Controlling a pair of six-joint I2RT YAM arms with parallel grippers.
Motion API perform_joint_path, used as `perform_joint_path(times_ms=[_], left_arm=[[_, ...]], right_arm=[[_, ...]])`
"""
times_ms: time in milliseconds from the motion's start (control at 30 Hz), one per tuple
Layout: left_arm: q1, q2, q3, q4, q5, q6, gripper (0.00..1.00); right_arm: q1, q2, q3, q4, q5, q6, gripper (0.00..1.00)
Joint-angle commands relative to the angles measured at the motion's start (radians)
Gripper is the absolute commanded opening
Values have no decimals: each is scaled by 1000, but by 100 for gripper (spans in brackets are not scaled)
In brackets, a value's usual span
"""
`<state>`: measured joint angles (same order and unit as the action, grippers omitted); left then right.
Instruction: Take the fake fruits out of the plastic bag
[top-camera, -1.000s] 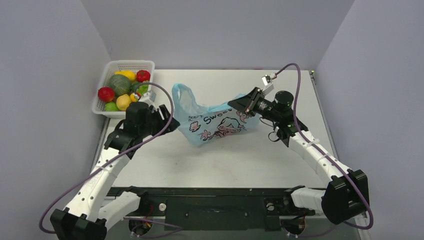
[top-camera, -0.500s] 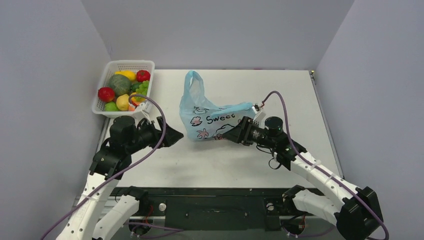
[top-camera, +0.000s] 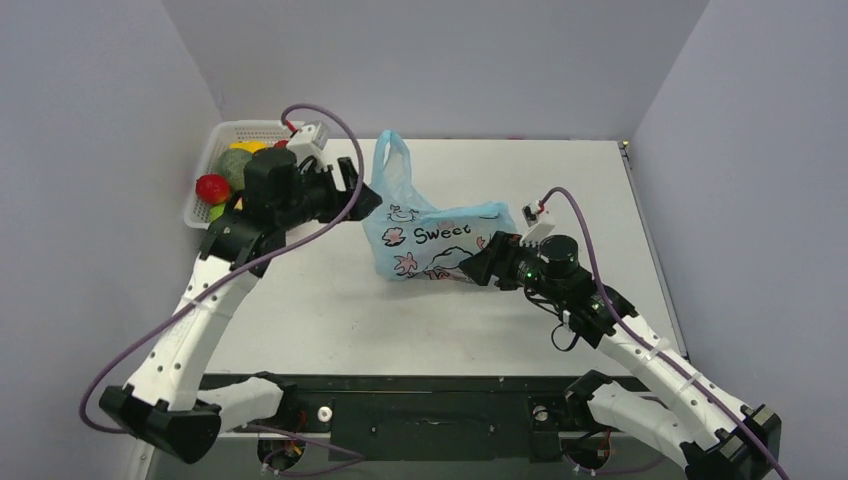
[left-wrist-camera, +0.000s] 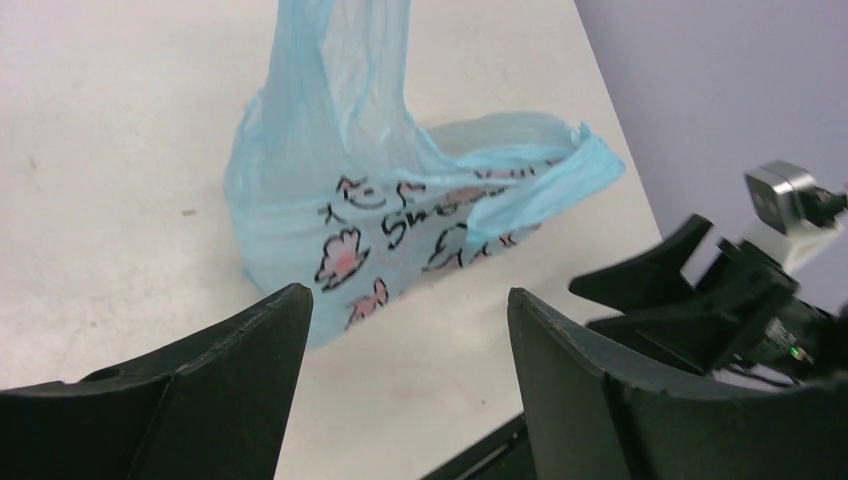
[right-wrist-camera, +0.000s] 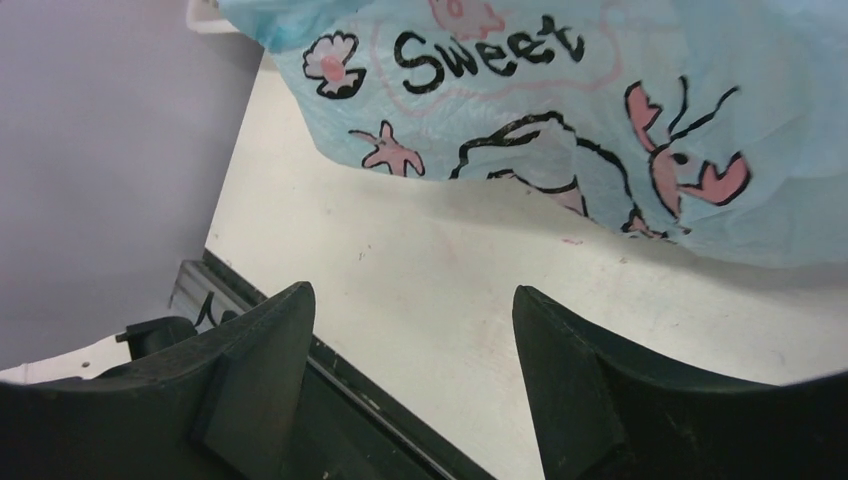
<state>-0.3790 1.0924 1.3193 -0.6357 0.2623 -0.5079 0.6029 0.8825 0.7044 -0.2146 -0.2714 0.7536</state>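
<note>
Left gripper (top-camera: 366, 196): fingers spread wide, nothing between them, hanging just left of the plastic bag (top-camera: 430, 238), beside its upright loop handle. Right gripper (top-camera: 470, 270): also spread and empty, tips just beside the bag's near right side; we cannot tell whether they brush the film. The bag slumps near the middle of the tabletop (top-camera: 330, 310). The top view gives us the white basket (top-camera: 212, 150) at the far left corner, a red fruit (top-camera: 211, 187) inside. The left wrist view catches the right gripper across the bag; the right wrist view reads "Sweet". We cannot make out what the bag holds.
</note>
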Motion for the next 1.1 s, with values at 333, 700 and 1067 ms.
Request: perform_joint_path(times_ms=[333,700,1067], left_arm=[[-23,655,648,-61,-279,227,68],[-24,618,494,80,-107,160,5],[-24,102,-157,382,-51,-81,0]], right_arm=[[4,-35,135,-124,162,-181,73],[12,11,239,-171,231,-277,73],[333,112,390,-234,599,-492,82]])
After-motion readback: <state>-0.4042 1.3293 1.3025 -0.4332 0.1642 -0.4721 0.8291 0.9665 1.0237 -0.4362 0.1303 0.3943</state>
